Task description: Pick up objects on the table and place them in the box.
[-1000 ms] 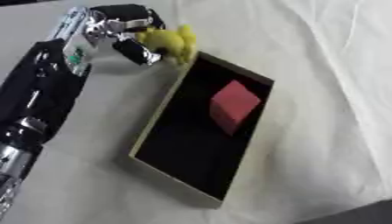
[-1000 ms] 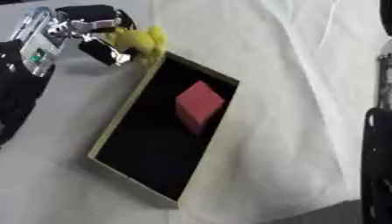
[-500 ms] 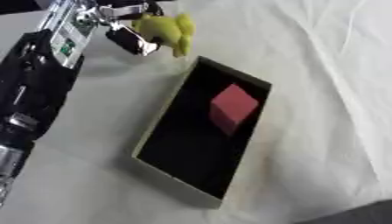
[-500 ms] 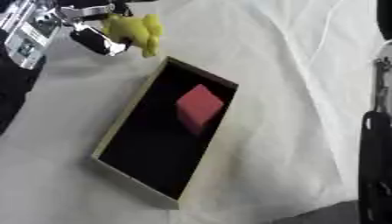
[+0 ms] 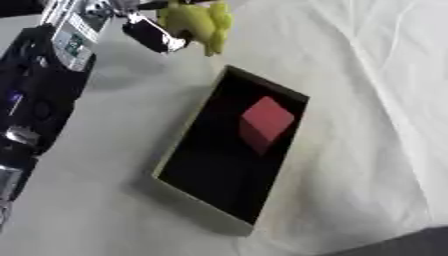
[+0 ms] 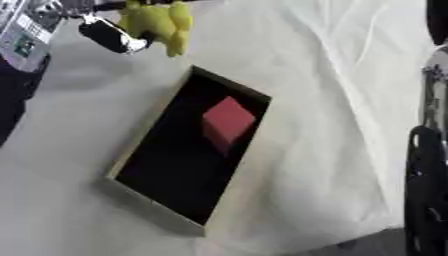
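My left hand (image 5: 149, 30) is shut on a yellow soft toy (image 5: 197, 22) and holds it in the air at the top of the view, just beyond the far end of the box. The box (image 5: 188, 132) is a long shallow tray with a black inside and pale walls, lying slantwise on the white cloth. A red cube (image 5: 265, 120) rests inside it toward the far end. My right arm (image 6: 429, 165) runs along the right edge of the right eye view; its hand does not show.
A white wrinkled cloth (image 5: 367, 125) covers the table. The table's near edge shows at the lower right corner (image 5: 411, 245). My left forearm (image 5: 39, 95) fills the left side.
My left hand has lifted the yellow toy up and away from the cloth, toward the top of the view. The red cube and box keep their places.
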